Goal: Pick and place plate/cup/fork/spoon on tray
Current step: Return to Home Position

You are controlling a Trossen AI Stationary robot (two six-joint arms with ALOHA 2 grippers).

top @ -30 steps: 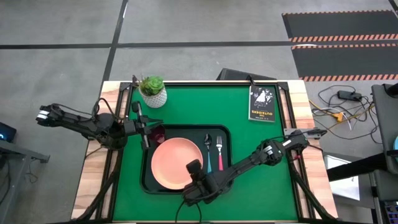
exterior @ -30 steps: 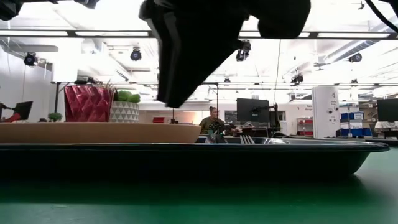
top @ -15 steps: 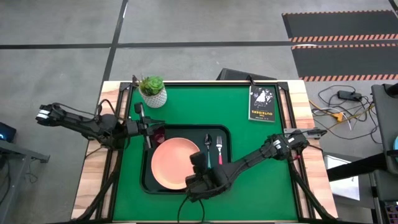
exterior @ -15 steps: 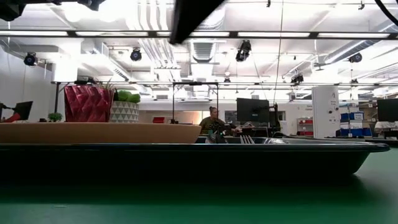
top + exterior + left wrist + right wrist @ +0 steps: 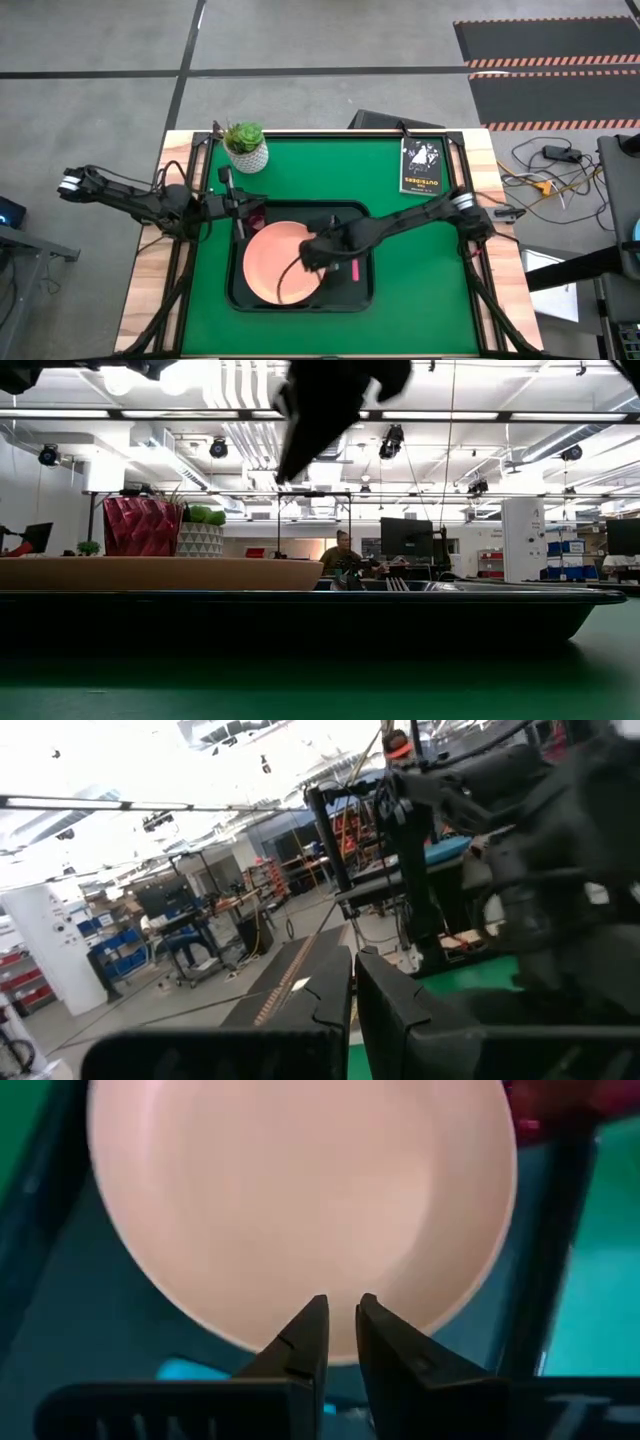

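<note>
We see the round, smooth salmon plate (image 5: 278,262) lying flat in the dark rimmed tray (image 5: 240,300). Our right gripper (image 5: 338,1325) hovers over its edge, fingers nearly together, grasping nothing. Our left gripper (image 5: 238,207), clenched, sits at the tray's far-left corner.

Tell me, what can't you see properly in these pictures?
Spoon: high view, the right arm lies over it.
Fork: same arm hides all but its pink handle end.
Cup: high view, left pincer overlaps it; touching or not is unclear.
Plate: low view shows only its edge.
</note>
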